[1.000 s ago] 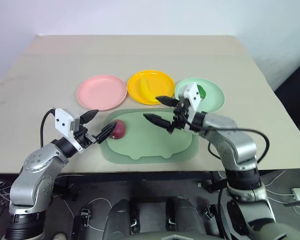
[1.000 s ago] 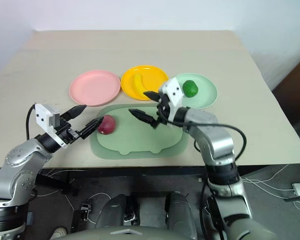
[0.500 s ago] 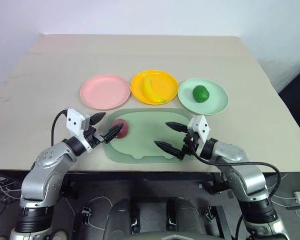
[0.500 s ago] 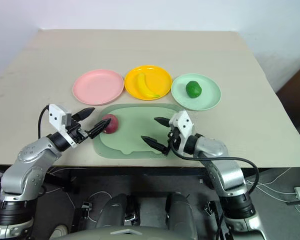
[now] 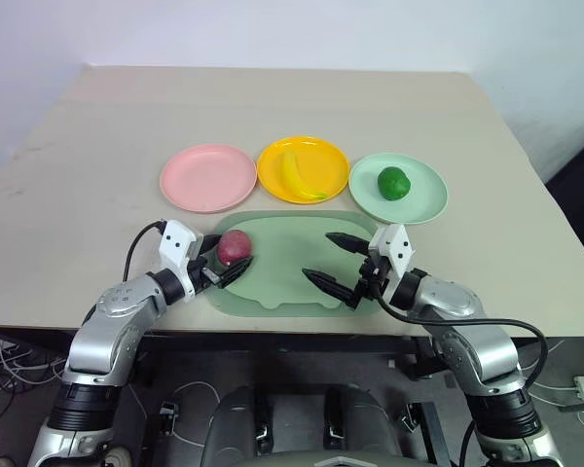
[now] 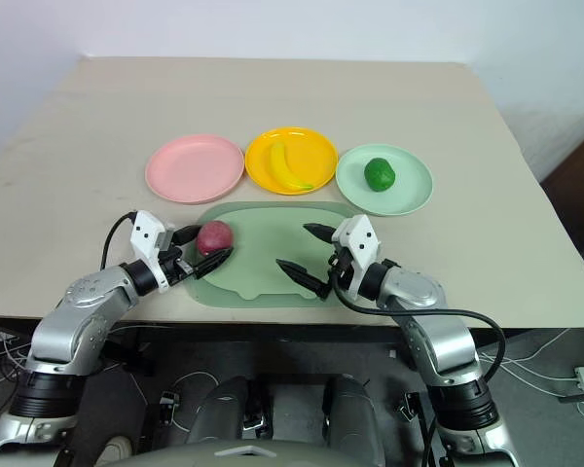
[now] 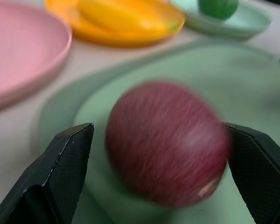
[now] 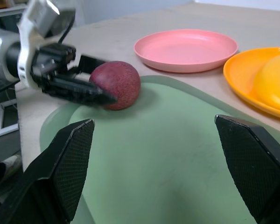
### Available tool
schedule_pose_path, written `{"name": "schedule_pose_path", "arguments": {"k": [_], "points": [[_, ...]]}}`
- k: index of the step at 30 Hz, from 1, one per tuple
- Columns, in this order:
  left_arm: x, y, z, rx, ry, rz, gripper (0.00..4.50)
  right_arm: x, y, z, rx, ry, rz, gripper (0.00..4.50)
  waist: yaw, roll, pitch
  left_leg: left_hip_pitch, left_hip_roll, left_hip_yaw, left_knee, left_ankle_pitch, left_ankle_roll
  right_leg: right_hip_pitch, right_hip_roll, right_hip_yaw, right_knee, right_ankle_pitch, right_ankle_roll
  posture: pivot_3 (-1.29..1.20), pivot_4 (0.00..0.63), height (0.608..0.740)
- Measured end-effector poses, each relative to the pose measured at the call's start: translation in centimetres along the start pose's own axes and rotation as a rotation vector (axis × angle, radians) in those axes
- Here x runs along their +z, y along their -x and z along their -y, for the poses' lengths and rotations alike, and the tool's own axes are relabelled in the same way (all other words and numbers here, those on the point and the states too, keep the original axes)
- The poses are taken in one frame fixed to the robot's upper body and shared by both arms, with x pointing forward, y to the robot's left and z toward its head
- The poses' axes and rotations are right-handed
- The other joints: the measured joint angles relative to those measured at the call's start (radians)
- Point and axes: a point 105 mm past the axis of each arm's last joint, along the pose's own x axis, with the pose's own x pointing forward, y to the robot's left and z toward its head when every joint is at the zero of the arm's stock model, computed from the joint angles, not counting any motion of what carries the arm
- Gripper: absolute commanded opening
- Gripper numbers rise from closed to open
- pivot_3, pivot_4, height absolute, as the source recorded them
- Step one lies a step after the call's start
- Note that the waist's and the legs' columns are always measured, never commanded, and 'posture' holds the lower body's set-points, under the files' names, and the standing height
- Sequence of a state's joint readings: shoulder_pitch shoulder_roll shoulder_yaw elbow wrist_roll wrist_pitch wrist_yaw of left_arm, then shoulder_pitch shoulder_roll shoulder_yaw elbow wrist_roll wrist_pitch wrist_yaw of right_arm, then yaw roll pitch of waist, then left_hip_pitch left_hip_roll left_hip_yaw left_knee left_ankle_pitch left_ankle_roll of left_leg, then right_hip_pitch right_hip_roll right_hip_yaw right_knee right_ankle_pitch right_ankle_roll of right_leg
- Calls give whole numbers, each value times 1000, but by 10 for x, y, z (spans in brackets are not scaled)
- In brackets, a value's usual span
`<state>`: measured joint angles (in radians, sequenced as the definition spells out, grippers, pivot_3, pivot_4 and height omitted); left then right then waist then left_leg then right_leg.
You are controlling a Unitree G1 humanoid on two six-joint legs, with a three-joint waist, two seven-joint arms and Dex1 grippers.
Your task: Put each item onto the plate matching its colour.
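Note:
The dark red-pink fruit (image 5: pixel 234 246) lies at the left end of the pale-green tray (image 5: pixel 284 245). My left gripper (image 5: pixel 229 256) is open and low, one finger on each side of the fruit (image 7: pixel 168 140), with a narrow gap on one side in the left wrist view. The right gripper (image 5: pixel 318 255) hangs open and empty over the tray's right half. Behind the tray stand the bare pink plate (image 5: pixel 208 177), the yellow-orange plate (image 5: pixel 327 160) bearing the banana (image 5: pixel 297 173), and the mint plate (image 5: pixel 423 200) bearing the lime (image 5: pixel 393 182).
The tray lies close to the table's (image 5: pixel 97 146) front edge, and both arms reach in over that edge. The three plates form a row at mid-table, with bare tabletop behind and beside them.
My left gripper has sunk and pushed forward, so its fingers now straddle the red fruit. The right gripper came down from by the plates to over the tray, then held still.

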<state>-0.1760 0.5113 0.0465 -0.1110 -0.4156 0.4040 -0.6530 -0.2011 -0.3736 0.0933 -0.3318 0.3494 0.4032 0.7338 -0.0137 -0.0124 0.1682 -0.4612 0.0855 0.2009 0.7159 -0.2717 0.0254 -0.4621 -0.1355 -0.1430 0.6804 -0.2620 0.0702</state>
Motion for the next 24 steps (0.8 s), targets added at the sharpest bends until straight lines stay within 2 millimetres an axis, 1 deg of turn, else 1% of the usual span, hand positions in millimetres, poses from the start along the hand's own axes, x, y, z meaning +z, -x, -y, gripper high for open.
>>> {"name": "schedule_pose_path", "arguments": {"k": [1, 4, 10, 14, 18, 21, 23, 24], "points": [[-2, -1, -2, 0, -7, -2, 4500, -1, -1, 3, -9, 5, -3, 4385, 1, 0, 0, 0, 0, 0, 0, 0, 0, 0, 0, 0, 0, 0, 0, 0, 150, 695], [-3, -3, -7, -2, -20, 9, 3861, -1, -1, 6, -22, 8, -6, 4436, 2, 0, 0, 0, 0, -1, 0, 0, 0, 0, -1, 0, 0, 0, 0, 0, 150, 695], [-6, -4, -6, -25, -24, 44, 1898, -1, -1, 6, -28, 12, -2, 4436, 1, 0, 0, 0, 0, -1, 0, 0, 0, 1, 0, -1, 0, 0, 0, 0, 150, 695], [-7, -4, -9, -28, -31, 73, 481, -1, -1, 6, -29, 14, -1, 4436, 1, 0, 0, 0, 0, -1, 0, 0, 0, 1, 0, -1, 0, 0, 0, 0, 150, 695], [-11, -1, -14, -29, -25, 91, 481, -2, -2, 7, -29, 18, -4, 4436, 1, 0, 0, 1, 0, -1, 0, 0, 0, 1, -1, -1, 0, 0, 0, 0, 150, 695], [-11, 0, -16, -31, -26, 97, 1104, -5, -2, 7, -30, 17, -11, 4436, 0, 0, 0, 1, 0, -1, 1, 0, 0, 1, 0, -1, 0, 0, 0, 0, 150, 695], [-10, 3, -18, -22, -15, 111, 1764, -6, -2, 7, -31, 20, -14, 4436, -1, 0, 0, 0, 0, -1, 1, 0, 0, 1, 0, -1, 0, 0, 0, 0, 150, 695], [-10, 4, -18, -21, -8, 119, 2176, -6, -2, 8, -32, 20, -16, 4436, -2, 0, 0, 0, 0, -1, 1, 0, 0, 1, 0, -1, 0, 0, 0, 0, 150, 695]]}}
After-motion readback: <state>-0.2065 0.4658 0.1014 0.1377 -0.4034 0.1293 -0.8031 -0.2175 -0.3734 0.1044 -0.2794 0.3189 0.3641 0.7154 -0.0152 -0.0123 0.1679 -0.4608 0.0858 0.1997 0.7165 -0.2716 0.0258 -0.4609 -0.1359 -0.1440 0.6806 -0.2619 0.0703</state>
